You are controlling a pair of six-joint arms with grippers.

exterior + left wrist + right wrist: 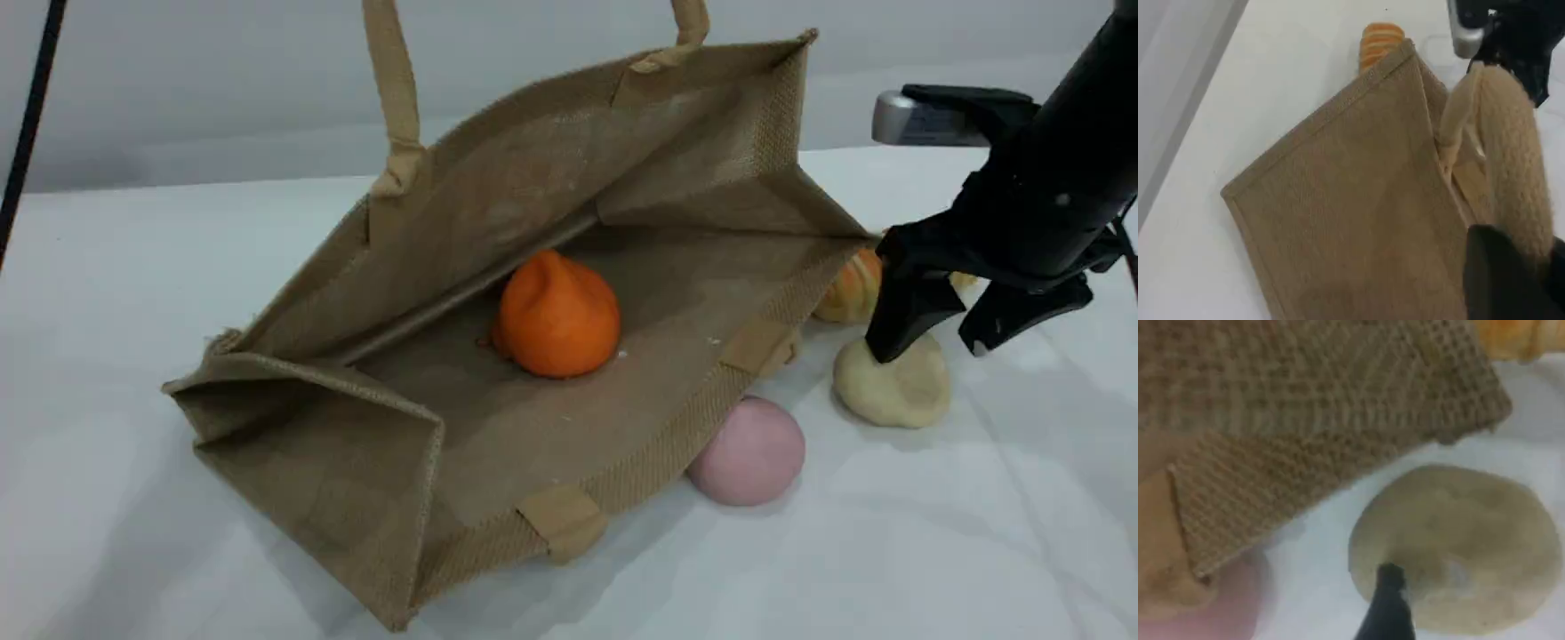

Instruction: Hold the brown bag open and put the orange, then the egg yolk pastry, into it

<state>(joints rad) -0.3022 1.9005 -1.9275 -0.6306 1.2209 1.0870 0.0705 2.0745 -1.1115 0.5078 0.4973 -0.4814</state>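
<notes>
Your right jaws stand wide open over the egg yolk pastry, with the right gripper poised so one fingertip presses on the pastry's top while the other hangs just off its far side; nothing is held there yet. In the right wrist view that dark fingertip sits on the pale bun's near edge. Your left jaws are shut on a handle of the brown bag; the left gripper shows only as a dark tip at the bottom of its own view, with the beige strap running up from it, and that pull lifts the upper wall and keeps the mouth gaping.

By my reading the first half is done: the orange lies inside the brown bag, on its lower wall towards the back. The step in hand is picking up the pastry, which lies on the surface just outside the bag's mouth, at its right corner.

Next you will likely need to centre the jaws over the bun so both fingers straddle it, close gently since it looks soft, then lift and carry it into the bag's mouth.

Beside the bag's front rim sits a pink ball, and a ridged bread lies behind the bag's right corner; leave both alone.
</notes>
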